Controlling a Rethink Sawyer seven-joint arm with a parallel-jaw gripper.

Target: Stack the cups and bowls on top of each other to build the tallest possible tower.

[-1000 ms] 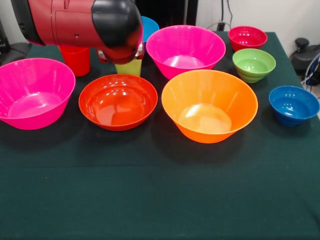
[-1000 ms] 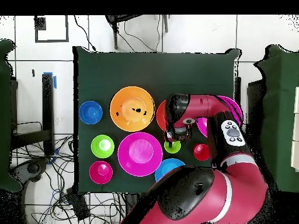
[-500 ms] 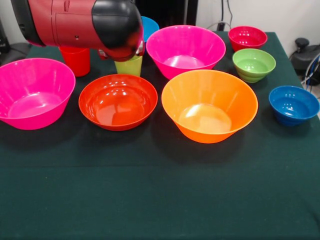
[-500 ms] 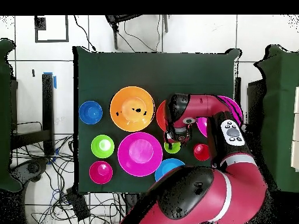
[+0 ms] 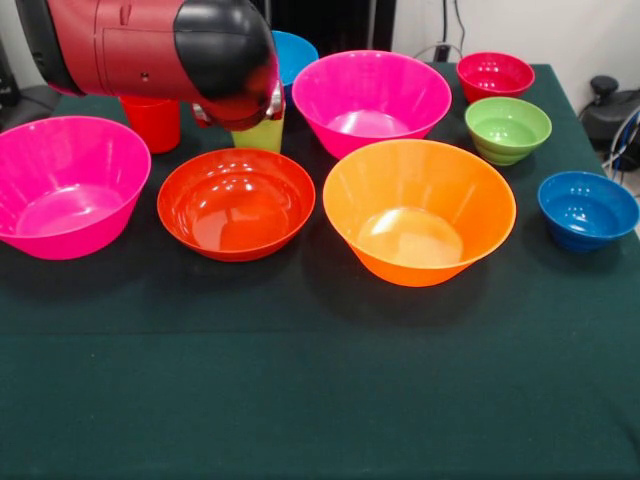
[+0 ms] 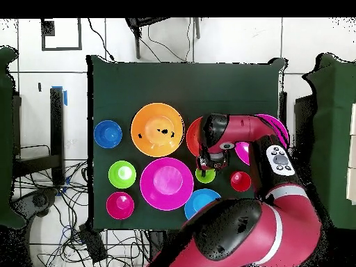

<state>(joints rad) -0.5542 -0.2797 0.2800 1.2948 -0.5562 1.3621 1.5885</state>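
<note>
Front view, left to right. Big pink bowl (image 5: 68,185) at the left edge of the frame, upright on the dark green cloth (image 5: 320,400). Behind it, upper left, the red cup (image 5: 152,120), its top hidden by the arm (image 5: 150,45). Medium red-orange bowl (image 5: 236,203) left of centre. Directly behind that bowl stands the lime green cup (image 5: 262,132); the arm's black end sits over its rim. The gripper (image 6: 211,163) shows in part here and also in the overhead view, right above the green cup, covering most of it; cannot tell whether its fingers are apart or together, or whether they touch the cup. Light blue bowl (image 5: 294,55) peeks out behind the arm, top centre. Second pink bowl (image 5: 371,98) upper centre, orange bowl (image 5: 419,210) in front of it. Right side: small magenta-red bowl (image 5: 495,76), green bowl (image 5: 507,129), dark blue bowl (image 5: 587,209). All stand apart, nothing stacked.
</note>
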